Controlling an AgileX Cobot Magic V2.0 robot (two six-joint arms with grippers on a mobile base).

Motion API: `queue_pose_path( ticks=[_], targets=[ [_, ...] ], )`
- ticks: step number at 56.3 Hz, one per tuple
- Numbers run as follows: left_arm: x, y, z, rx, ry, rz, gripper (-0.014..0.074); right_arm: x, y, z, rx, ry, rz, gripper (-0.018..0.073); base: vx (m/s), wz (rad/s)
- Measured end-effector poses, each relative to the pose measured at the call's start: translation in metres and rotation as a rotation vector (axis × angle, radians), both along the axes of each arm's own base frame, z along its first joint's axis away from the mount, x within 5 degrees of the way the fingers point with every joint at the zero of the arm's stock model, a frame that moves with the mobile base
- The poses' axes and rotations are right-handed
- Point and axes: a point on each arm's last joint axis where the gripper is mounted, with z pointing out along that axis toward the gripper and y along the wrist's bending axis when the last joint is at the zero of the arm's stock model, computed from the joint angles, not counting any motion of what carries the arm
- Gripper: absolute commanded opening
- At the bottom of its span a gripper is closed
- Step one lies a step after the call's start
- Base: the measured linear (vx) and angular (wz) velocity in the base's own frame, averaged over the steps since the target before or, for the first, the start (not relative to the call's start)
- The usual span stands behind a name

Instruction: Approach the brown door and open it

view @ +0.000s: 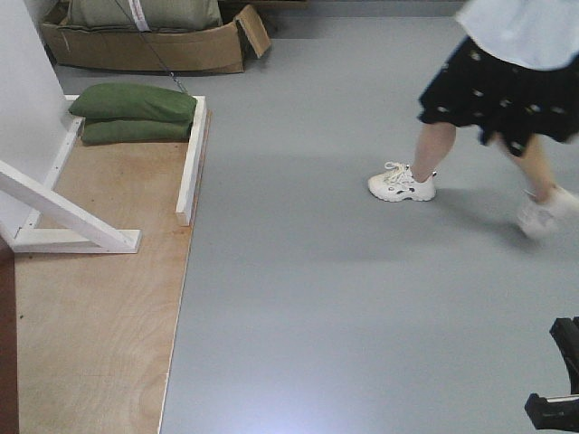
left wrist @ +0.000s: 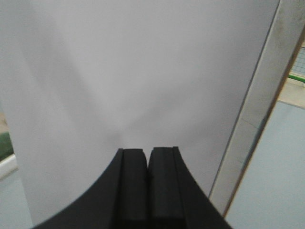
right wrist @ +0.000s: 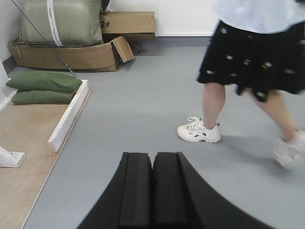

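Note:
A thin dark reddish-brown strip [view: 5, 362] runs down the lower left edge of the front view. I cannot tell whether it is the brown door, and no handle shows in any view. My left gripper [left wrist: 148, 151] is shut with nothing between its pads and points at a plain white panel [left wrist: 119, 71] close in front. My right gripper [right wrist: 153, 155] is also shut and empty, hanging over the grey floor [right wrist: 143, 109]. A black piece of an arm [view: 556, 380] pokes in at the lower right of the front view.
A person in a black skirt and white sneakers [view: 403, 183] walks across the floor ahead on the right. On the left lies a plywood base [view: 99, 334] with white slanted braces [view: 63, 212] and green sandbags [view: 134, 113]. A cardboard box [view: 145, 45] stands behind.

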Motion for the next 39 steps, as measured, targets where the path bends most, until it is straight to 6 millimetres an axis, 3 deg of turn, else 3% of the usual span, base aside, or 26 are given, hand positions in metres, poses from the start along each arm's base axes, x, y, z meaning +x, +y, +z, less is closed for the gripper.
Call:
queue_pose_path(
  ticks=[26,39],
  targets=[
    [0.016,0.001,-0.014,-0.094,-0.201,-0.143,0.0067,0.000,0.000,0.000,0.000,0.000,0.000,0.0000,0.00,0.00],
    [0.027,-0.012,-0.012,-0.127,-0.301,-0.263,0.0067,0.000,0.000,0.000,0.000,0.000,0.000,0.0000,0.00,0.00]
  ],
)
